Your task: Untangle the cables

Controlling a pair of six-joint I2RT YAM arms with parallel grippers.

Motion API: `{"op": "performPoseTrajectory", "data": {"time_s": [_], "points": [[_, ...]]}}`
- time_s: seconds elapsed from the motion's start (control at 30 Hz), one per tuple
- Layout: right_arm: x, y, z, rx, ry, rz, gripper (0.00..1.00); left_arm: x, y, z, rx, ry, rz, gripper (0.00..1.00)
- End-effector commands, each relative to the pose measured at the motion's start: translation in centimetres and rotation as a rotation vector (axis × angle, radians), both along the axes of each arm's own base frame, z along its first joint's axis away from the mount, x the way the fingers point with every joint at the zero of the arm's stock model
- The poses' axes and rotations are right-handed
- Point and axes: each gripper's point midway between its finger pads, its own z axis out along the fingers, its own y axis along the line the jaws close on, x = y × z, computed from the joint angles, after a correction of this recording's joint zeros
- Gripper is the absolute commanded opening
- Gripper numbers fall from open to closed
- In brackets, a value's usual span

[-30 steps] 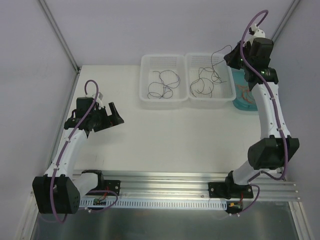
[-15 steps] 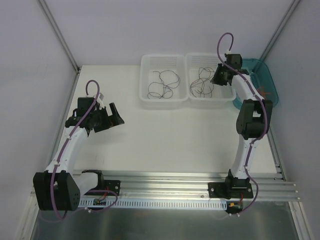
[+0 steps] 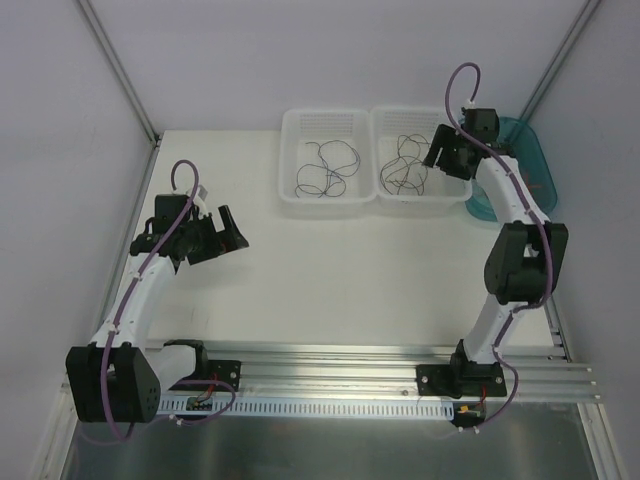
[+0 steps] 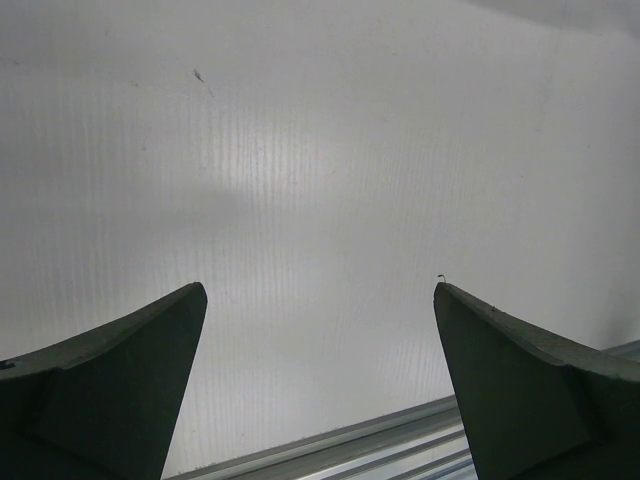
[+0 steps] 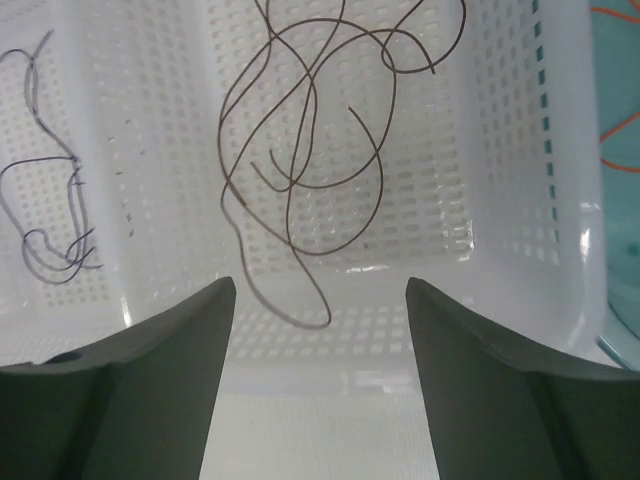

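A thin brown cable lies in loose loops in the right white basket, seen from above as a dark curl. A dark purple cable lies in the left white basket, also a dark curl in the top view. My right gripper hangs open just above the right basket's near-right part, with nothing between its fingers. An orange strand shows in the teal tray. My left gripper is open and empty over bare table at the left.
The teal tray sits right of the baskets, partly under my right arm. White walls close the left, back and right sides. An aluminium rail runs along the near table edge.
My right arm came down from high over the right basket. Its gripper opened and let the brown cable drop into that basket. The left arm stayed still.
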Motion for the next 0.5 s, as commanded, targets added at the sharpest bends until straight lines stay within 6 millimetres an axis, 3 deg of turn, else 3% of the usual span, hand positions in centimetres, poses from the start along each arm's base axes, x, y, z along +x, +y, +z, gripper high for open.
{"op": "performPoseTrajectory", "data": {"time_s": [0.0, 0.1, 0.17, 0.2, 0.4, 0.43, 0.47], "points": [[-2.3, -1.0, 9.6, -0.051, -0.216, -0.013, 0.74, 0.1, -0.3, 1.2, -0.013, -0.056, -0.021, 0.99], [-5.6, -1.9, 13.5, -0.082, -0.295, -0.038, 0.83, 0.0, -0.2, 1.7, -0.006, -0.078, -0.019, 0.99], [-7.7, -2.3, 14.9, -0.107, -0.319, -0.031, 0.88, -0.1, -0.1, 2.2, 0.002, -0.103, -0.020, 0.99], [-9.7, -3.1, 16.8, -0.138, -0.362, -0.061, 0.90, -0.1, -0.1, 2.6, 0.003, -0.118, -0.021, 0.99], [-19.1, -5.7, 21.4, -0.221, -0.494, -0.166, 1.00, -0.5, 0.8, 4.9, 0.061, -0.232, -0.009, 0.99], [-22.1, -6.1, 22.8, -0.231, -0.547, -0.180, 0.99, -0.6, 1.1, 5.2, 0.080, -0.251, -0.008, 0.99], [-23.4, -6.4, 23.2, -0.240, -0.568, -0.191, 1.00, -0.8, 1.1, 5.7, 0.088, -0.277, -0.009, 0.99]]}}
